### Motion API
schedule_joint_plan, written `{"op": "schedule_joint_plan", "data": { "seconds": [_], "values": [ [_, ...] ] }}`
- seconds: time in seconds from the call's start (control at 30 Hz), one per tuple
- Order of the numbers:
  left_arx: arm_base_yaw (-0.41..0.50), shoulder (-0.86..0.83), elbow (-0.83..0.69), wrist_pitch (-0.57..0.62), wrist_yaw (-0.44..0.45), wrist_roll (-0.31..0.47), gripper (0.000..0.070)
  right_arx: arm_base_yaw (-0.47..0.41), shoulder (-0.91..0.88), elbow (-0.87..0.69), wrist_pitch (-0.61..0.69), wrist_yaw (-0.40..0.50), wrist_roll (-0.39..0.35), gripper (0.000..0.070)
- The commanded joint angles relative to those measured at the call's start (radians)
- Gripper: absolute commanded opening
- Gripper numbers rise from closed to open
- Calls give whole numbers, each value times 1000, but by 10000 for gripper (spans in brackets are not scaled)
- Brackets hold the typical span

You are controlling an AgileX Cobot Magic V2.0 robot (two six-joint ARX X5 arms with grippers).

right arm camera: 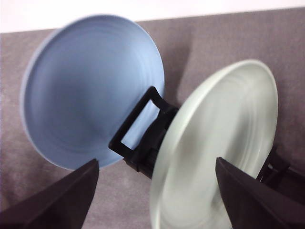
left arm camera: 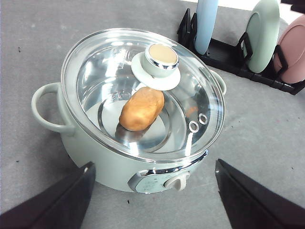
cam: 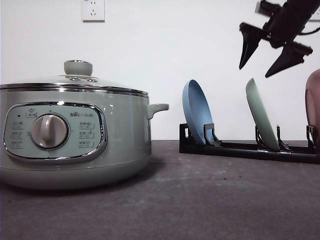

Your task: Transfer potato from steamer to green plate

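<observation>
Overhead, right hand (cam: pixel 271 62) fingers apart above racked green plate (cam: pixel 261 120), potato (left arm camera: pixel 141 109) in lidded steamer (cam: pixel 75 145)

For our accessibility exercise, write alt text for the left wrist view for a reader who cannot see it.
A potato lies inside the steamer, seen through its closed glass lid. The open left pincer hovers above the steamer's control panel side. Behind, a black rack holds a blue plate, the green plate and a pink plate on edge.

One steamer (cam: pixel 75 135), one potato (left arm camera: pixel 141 109), seemingly three racked plates (left arm camera: pixel 259 36).
</observation>
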Motion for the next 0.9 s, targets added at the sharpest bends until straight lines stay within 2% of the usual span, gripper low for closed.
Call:
{"op": "schedule_joint_plan", "data": {
  "seconds": [0.0, 0.2, 0.37, 0.6, 0.87],
  "values": [
    [0, 5, 18, 14, 6, 11, 515, 3, 34, 24, 16, 1, 19, 476],
    [0, 5, 18, 13, 6, 11, 515, 3, 70, 24, 16, 1, 21, 362],
    [0, 5, 18, 14, 6, 12, 515, 3, 75, 24, 22, 0, 21, 218],
    [0, 5, 18, 14, 6, 12, 515, 2, 75, 24, 24, -1, 29, 70],
    [0, 5, 18, 14, 6, 12, 515, 2, 74, 37, 27, -60, 64, 9]
  ]
}}
